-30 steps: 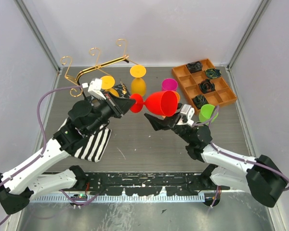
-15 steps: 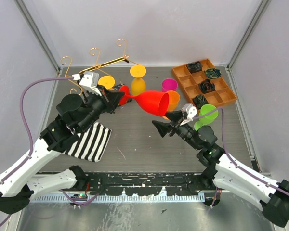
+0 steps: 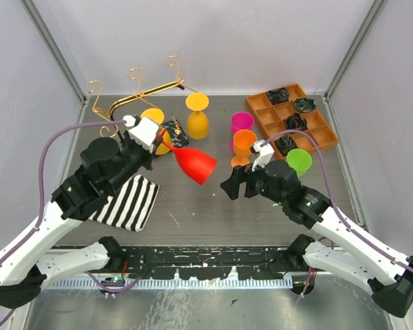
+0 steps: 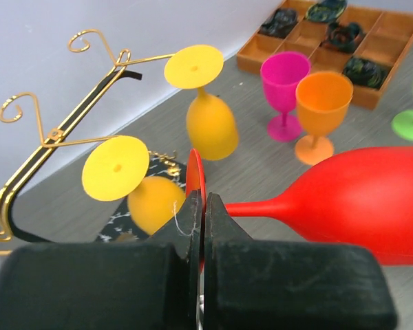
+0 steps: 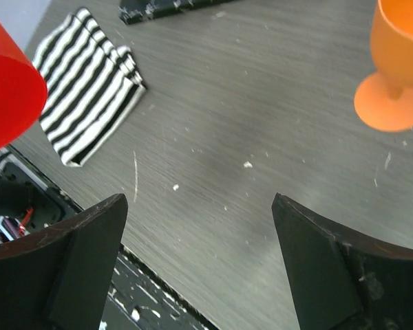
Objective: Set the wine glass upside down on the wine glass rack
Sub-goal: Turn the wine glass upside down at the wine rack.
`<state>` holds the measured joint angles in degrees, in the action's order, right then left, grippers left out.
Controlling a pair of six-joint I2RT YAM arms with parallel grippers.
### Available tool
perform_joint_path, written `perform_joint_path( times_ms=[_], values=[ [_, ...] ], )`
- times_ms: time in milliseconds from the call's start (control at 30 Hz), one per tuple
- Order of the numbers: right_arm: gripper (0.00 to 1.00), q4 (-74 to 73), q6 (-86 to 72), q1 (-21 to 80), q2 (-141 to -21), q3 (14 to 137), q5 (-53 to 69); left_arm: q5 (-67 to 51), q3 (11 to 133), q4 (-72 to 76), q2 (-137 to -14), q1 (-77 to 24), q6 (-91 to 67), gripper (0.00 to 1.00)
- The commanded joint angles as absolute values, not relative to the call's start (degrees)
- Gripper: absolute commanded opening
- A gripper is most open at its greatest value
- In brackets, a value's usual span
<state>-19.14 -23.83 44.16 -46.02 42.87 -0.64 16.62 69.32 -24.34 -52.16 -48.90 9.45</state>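
The red wine glass (image 3: 195, 166) hangs tilted above the table, bowl pointing down to the right. My left gripper (image 3: 162, 141) is shut on the thin edge of its foot (image 4: 195, 172); in the left wrist view its bowl (image 4: 361, 203) stretches off to the right. The gold wine glass rack (image 3: 134, 95) stands at the back left on a marbled base (image 3: 174, 130). Two yellow glasses (image 4: 210, 124) (image 4: 148, 203) hang from it upside down. My right gripper (image 3: 230, 187) is open and empty, just right of the red bowl and apart from it.
Pink (image 3: 242, 124), orange (image 3: 244, 145) and green (image 3: 298, 162) glasses stand upright right of centre. An orange compartment tray (image 3: 321, 141) with dark objects sits at the back right. A striped cloth (image 3: 127, 203) lies under the left arm. Walls close in on both sides.
My right gripper let go of the red bowl, opened wide and drew back toward the near edge. The left gripper swung the glass leftward, its bowl dropping lower.
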Motion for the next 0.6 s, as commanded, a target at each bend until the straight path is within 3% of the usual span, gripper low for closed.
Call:
perform_joint_path(
  times_ms=[0, 200, 567],
  values=[
    [0.93, -26.9, -25.0, 44.3, -43.5, 47.2, -4.4, 15.2, 64.4, -19.1, -47.2, -49.1, 22.7, 0.0],
    [0.92, -31.1, -21.6, 44.4, -44.9, 55.5, 0.8, 9.7, 61.6, -17.8, -46.0, -49.1, 31.8, 0.0],
    [0.8, -24.5, -17.9, 44.3, -53.6, 63.1, 15.8, -2.9, 60.7, -17.3, -48.0, -49.6, 37.1, 0.0]
  ],
)
